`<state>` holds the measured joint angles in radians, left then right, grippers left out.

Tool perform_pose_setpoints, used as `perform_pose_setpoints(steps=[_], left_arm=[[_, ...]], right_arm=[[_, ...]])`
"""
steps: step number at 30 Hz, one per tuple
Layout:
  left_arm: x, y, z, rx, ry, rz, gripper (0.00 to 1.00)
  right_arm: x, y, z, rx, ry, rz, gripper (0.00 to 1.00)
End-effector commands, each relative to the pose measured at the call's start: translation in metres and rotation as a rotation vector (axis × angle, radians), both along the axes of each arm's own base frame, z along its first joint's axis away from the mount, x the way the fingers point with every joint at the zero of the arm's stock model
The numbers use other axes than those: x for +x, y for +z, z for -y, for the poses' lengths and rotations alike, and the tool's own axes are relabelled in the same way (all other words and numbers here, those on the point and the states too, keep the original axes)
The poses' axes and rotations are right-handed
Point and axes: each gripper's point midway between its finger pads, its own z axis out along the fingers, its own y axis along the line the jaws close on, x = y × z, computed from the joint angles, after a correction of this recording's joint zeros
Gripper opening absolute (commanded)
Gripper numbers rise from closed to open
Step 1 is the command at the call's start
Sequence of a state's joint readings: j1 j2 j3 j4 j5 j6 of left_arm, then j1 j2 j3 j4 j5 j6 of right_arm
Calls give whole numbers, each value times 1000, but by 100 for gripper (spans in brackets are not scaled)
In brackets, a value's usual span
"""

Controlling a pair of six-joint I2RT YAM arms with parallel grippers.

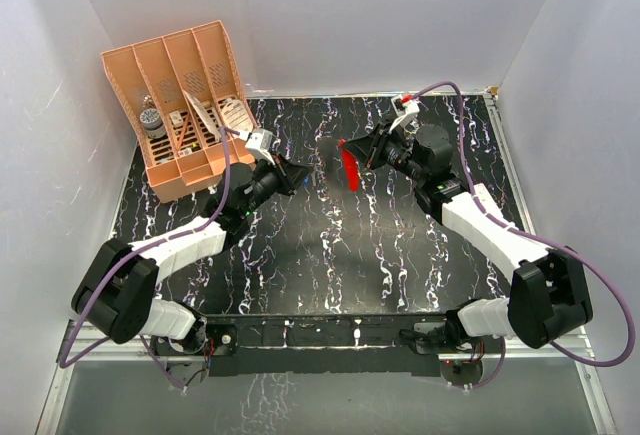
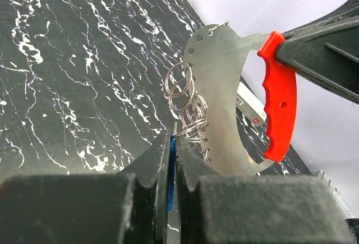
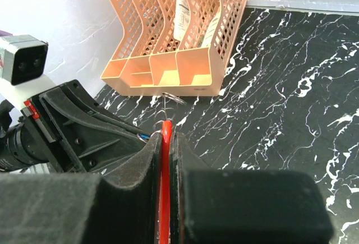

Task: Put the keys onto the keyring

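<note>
**A:** Over the middle of the surface (image 1: 330, 275), who holds what?

**B:** The left tool (image 2: 173, 157) is pressed together on the blue-headed key (image 2: 170, 185). Just beyond it, the right tool (image 3: 166, 140) pinches the red side of the keyring (image 2: 224, 81), lifted off the surface.

**A:** And to thread it well?

**B:** I'd hold the keyring steady and ease the key in slowly, watching the small wire rings (image 2: 185, 101) against the pale plate. The peach rack (image 1: 185, 105), far left, is well apart.

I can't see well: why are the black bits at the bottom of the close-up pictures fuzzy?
Left wrist view: the left gripper sits close to the lens and blurs; the keyring is sharp. Right wrist view: the right gripper blurs too; the orange rack is crisp.
</note>
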<state>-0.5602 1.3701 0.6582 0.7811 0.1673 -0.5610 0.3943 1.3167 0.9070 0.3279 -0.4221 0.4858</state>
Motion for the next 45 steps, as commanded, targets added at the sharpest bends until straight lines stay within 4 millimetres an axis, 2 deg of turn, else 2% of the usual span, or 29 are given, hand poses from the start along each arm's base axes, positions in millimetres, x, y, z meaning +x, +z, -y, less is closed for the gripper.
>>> perform_pose_setpoints(steps=[1, 8, 16, 33, 37, 45], left_arm=[[5, 35, 5, -48, -11, 96, 0], [10, 14, 6, 15, -11, 80, 0], [9, -8, 15, 38, -61, 56, 0], [10, -27, 21, 34, -89, 14, 0], [8, -27, 24, 26, -106, 15, 10], [8, -29, 27, 9, -121, 12, 15]], right_arm=[[-3, 29, 6, -30, -10, 84, 0], [1, 41, 9, -127, -12, 78, 0], [-3, 55, 9, -154, 11, 92, 0], [-2, 71, 11, -181, 6, 127, 0], [-3, 72, 11, -178, 7, 132, 0], [-4, 75, 9, -170, 22, 136, 0]])
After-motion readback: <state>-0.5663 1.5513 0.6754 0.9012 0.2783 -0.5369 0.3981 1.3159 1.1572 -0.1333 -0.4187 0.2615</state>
